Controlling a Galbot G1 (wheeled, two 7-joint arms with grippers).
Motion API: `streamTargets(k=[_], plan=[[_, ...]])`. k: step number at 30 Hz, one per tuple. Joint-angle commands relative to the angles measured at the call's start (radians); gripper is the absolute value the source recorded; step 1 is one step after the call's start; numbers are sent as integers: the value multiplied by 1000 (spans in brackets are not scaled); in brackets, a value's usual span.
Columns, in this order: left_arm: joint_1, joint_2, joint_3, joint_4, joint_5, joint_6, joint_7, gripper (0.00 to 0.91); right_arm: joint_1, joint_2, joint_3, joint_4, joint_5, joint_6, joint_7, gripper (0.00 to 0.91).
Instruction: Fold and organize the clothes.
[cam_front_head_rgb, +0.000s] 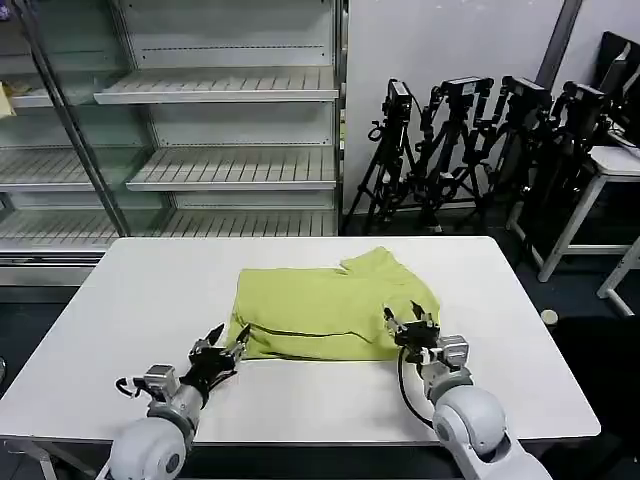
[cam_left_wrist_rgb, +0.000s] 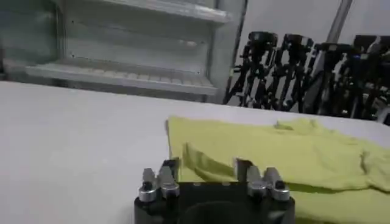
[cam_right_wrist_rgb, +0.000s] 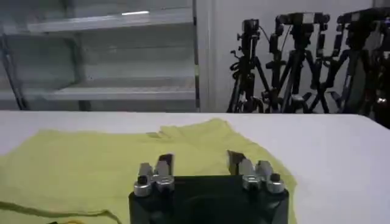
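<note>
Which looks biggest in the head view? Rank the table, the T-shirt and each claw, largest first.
1. table
2. T-shirt
3. left claw and right claw: both open at the shirt's near edge, look alike in size, so unranked.

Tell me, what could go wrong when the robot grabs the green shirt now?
1. The left gripper is at the T-shirt's corner, the right gripper over its near edge. They might pinch only the top layer, so the fold could open.
2. Uneven lifting could twist it.
3. The sleeve at the far right already bunches and may crumple more.
</note>
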Motion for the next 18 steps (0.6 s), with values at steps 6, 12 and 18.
streamTargets(k=[6, 12, 18], plan=[[35, -30, 11, -5, -6, 2, -19, 907, -146, -34, 144, 27, -3, -21, 4, 907], [-17, -41, 37, 76, 9, -2, -22, 907, -180, -24, 135, 12, -12, -50, 16, 907], [-32, -48, 46, 109, 21, -8, -23, 403, -196, -18, 128, 10, -19, -44, 25, 685]])
